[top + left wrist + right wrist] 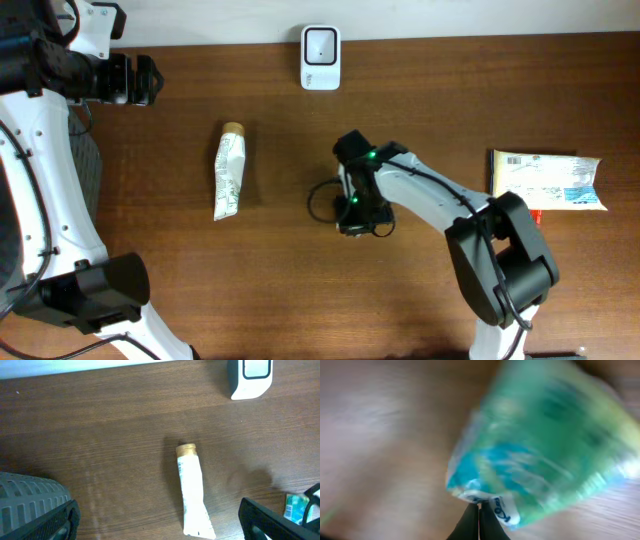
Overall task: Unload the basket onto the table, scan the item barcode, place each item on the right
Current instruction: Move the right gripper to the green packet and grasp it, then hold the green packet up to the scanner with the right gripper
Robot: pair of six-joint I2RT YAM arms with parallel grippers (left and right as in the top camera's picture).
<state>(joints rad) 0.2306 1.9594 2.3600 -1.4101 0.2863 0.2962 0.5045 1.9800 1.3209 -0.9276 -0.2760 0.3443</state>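
Now the right hand [479,512] has its two fingers [470,527] squeezed tight together on the bottom edge of a green and blue packet [545,445]. The packet fills most of the right wrist view. It looks very blurry, so its words cannot be read. From above, this hand sits near the middle of the brown tabletop [150,290] and hides the packet under it. A thin black cable [318,203] makes a loop just beside the hand. The white scanner [320,45] stands at the far edge of the tabletop, well apart from the hand and the packet. A white tube [228,175] lies flat between the two arms, with its gold cap [233,128] pointing to the far edge. On the right side a white pouch [545,180] with small print lies flat, and something red [535,213] pokes out from under its near edge. The left hand [148,80] is far off by the far left corner. Its fingers are spread wide and nothing is between them. The left wrist view looks down on the tube and on the lower part of the scanner, and a small bit of the green and blue packet shows at the right edge.
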